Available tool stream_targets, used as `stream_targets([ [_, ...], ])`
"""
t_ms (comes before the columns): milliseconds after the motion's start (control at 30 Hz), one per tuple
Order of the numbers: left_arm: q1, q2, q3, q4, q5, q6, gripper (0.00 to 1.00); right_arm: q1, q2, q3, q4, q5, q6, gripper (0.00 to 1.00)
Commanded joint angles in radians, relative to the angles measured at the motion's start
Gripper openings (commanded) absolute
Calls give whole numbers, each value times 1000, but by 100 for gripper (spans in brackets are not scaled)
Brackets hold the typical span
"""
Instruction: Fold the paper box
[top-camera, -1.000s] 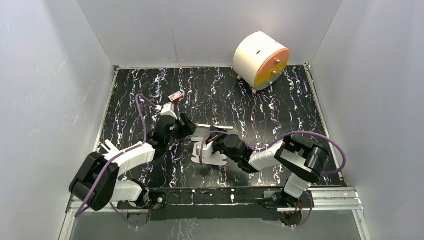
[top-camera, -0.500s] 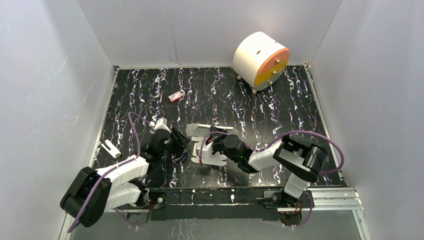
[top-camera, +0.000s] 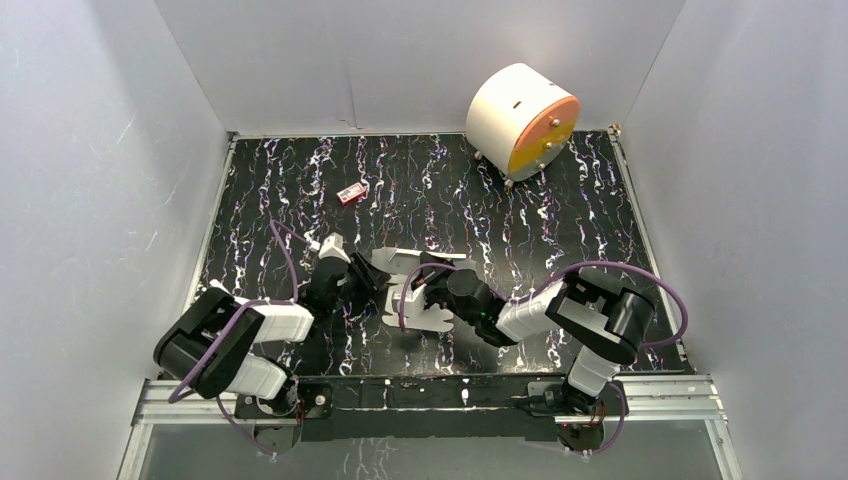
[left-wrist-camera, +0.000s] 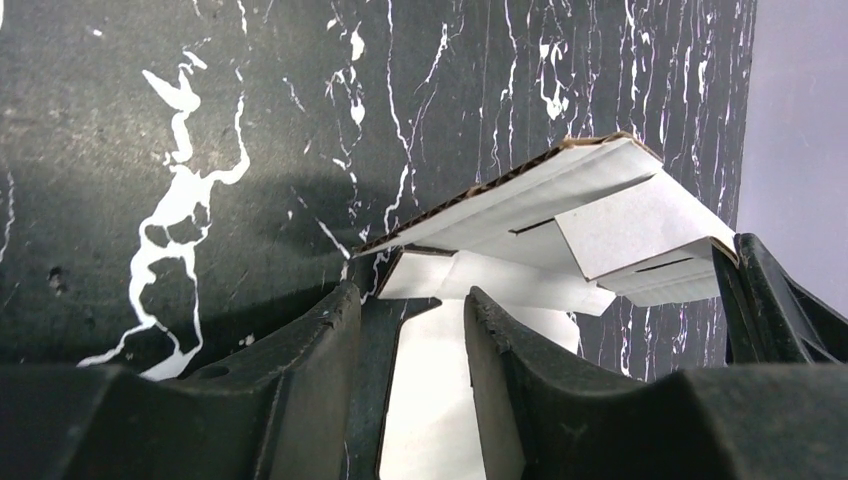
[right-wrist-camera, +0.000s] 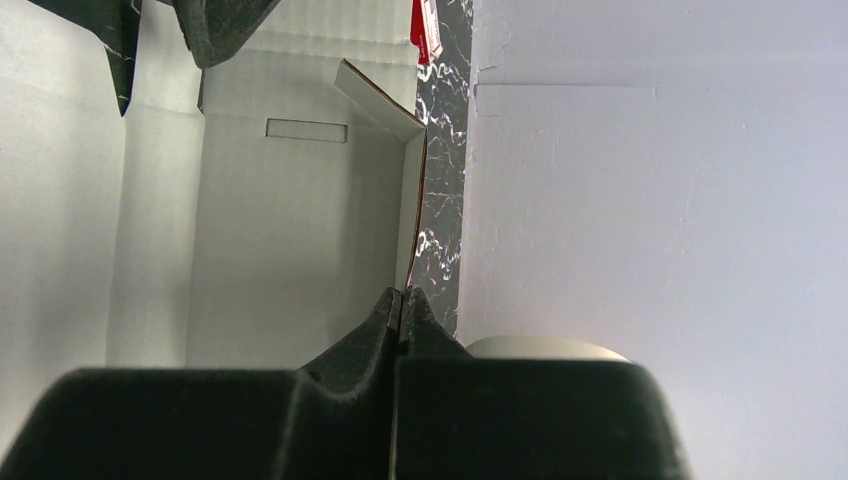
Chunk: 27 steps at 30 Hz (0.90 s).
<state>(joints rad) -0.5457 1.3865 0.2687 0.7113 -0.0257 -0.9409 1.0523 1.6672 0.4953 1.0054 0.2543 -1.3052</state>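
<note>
A partly folded paper box (top-camera: 425, 315) is laid near the middle of a black, white-veined table (top-camera: 560, 230). A small red item (top-camera: 351, 193) is set farther back, an orange-faced white cylinder (top-camera: 520, 120) at the far right.

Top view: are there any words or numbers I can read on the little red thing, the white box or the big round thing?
No text can be read anywhere.
The red item: it has a pale mark, too small and blurred to read.
The paper box: plain white, only cut slots, no print.
The white cylinder: nothing written on its orange face.
</note>
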Motion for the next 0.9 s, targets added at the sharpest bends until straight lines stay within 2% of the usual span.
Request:
stream_targets([
  [0, -3, 54, -10, 108, -17, 62, 40, 6, 2, 9, 39, -22, 15, 0],
  [267, -9, 76, -41, 194, 15, 86, 28, 6, -2, 11, 38, -23, 19, 0],
  [467, -56, 27, -45, 224, 8, 145, 22, 6, -1, 12, 38, -21, 20, 0],
  [767, -77, 2, -73, 224, -95, 150, 25, 7, -10, 11, 33, -20, 18, 0],
  [867, -77, 12, -65, 227, -91, 171, 26, 6, -11, 9, 33, -20, 18, 0],
])
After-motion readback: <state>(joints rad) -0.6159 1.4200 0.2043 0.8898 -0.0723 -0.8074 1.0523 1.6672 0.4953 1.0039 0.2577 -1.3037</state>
